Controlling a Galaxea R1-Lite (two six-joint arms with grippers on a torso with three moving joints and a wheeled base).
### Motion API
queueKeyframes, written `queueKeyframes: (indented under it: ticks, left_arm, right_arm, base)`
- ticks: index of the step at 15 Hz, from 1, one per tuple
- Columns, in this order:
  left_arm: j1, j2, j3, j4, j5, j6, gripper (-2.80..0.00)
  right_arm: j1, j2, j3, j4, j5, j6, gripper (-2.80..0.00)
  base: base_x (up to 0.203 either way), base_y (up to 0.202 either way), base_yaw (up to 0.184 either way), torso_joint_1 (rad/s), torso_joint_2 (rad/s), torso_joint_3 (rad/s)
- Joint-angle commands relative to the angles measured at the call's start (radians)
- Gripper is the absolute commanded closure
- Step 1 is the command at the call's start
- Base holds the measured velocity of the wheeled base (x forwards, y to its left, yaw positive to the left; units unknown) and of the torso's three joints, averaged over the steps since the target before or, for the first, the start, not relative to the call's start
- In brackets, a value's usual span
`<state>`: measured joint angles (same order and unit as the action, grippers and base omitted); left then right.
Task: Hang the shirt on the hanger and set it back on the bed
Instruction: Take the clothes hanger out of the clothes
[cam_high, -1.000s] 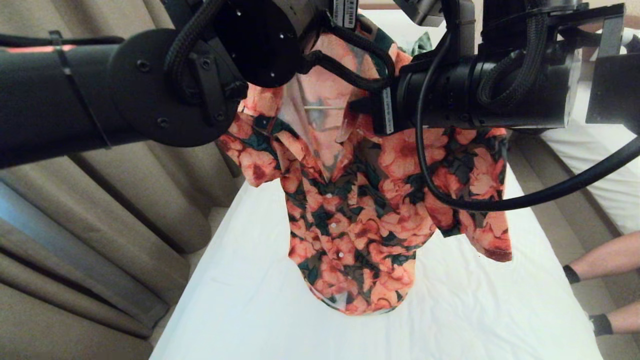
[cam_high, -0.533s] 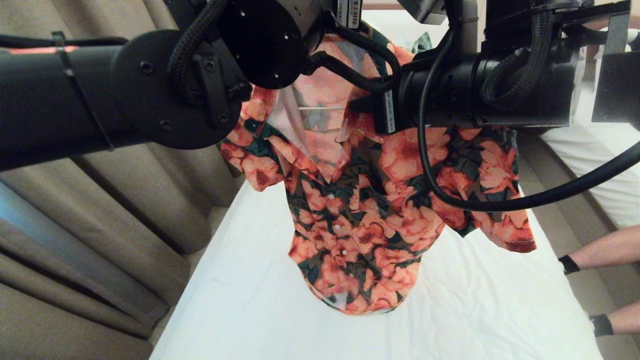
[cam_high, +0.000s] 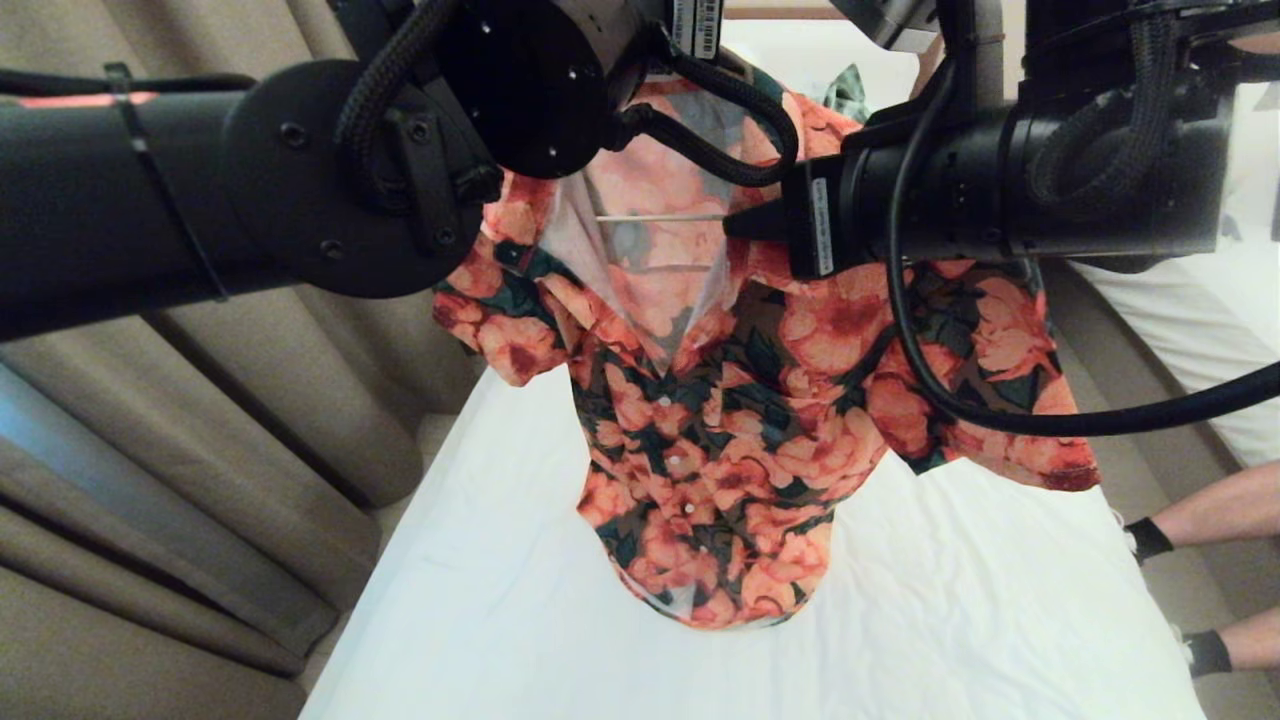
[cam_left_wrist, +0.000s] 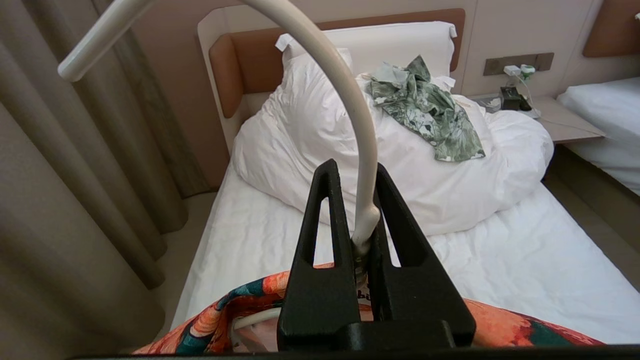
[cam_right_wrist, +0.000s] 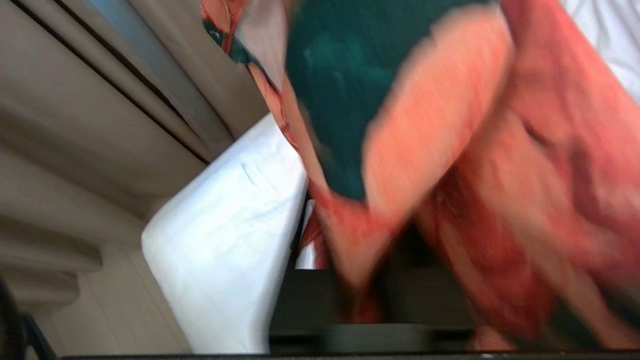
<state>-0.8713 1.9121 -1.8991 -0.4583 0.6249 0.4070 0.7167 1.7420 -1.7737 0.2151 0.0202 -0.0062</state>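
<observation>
Shirt (cam_high: 720, 430) hangs in the air above the bed (cam_high: 480, 600), front toward the head camera, collar open, hem low over the white sheet. Hanger (cam_left_wrist: 350, 100) inside it: a thin pale bar shows across the neck opening in the head view, hook curving up in the left wrist view. Left gripper (cam_left_wrist: 356, 220) holds the hanger neck at the base of the hook, both black fingers (cam_left_wrist: 320, 220) pressed against the wire, floral cloth just below. Right arm crosses in front of the shirt's shoulder, on the robot's right; right gripper (cam_right_wrist: 370, 295) is hidden by blurred floral fabric in its own view, so finger state cannot be told. Bunched duvet (cam_left_wrist: 450, 165) at the headboard end carries a green leaf-print garment (cam_left_wrist: 425, 105). Curtains (cam_high: 200, 450) flank the bed. A person's lower legs show at the right edge.
</observation>
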Motion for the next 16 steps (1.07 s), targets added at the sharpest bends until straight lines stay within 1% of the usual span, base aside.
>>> queueKeyframes:
  ticks: [1,5,8,10,12,13,14,16]
  left_arm:
    - [0.0,-0.001,0.0,0.0,0.004,0.003,0.0]
    - [0.0,0.002,0.0,0.001,0.006,0.004,0.0]
    - [-0.002,0.005,0.002,0.001,0.018,0.004,0.0]
    - [-0.002,0.007,0.002,0.003,0.019,0.004,0.0]
    - [-0.003,0.005,0.002,0.003,0.021,0.009,0.0]
    - [-0.002,0.003,0.002,0.003,0.024,0.012,0.0]
    - [-0.002,0.002,0.001,0.003,0.026,0.014,0.0]
    - [0.009,-0.004,0.0,0.004,0.026,0.024,0.0]
  right_arm:
    - [-0.023,-0.048,0.018,0.03,0.0,-0.002,-2.8]
    - [-0.104,-0.155,0.022,0.269,0.005,-0.015,-2.8]
    - [-0.153,-0.251,0.015,0.419,0.01,-0.082,-2.8]
    - [-0.161,-0.321,0.013,0.465,0.025,-0.095,-2.8]
    - [-0.189,-0.382,0.015,0.471,0.05,-0.097,-2.8]
    - [-0.236,-0.396,0.016,0.469,0.071,-0.098,0.0]
    - [-0.292,-0.401,0.013,0.467,0.098,-0.098,0.0]
    - [-0.434,-0.404,0.015,0.459,0.171,-0.102,0.0]
  base:
    - [0.0,0.0,0.0,0.0,0.0,0.0]
    - [0.0,0.0,0.0,0.0,0.0,0.0]
    - [0.0,0.0,0.0,0.0,0.0,0.0]
    - [0.0,0.0,0.0,0.0,0.0,0.0]
    - [0.0,0.0,0.0,0.0,0.0,0.0]
    - [0.0,0.0,0.0,0.0,0.0,0.0]
    - [0.0,0.0,0.0,0.0,0.0,0.0]
    - [0.0,0.0,0.0,0.0,0.0,0.0]
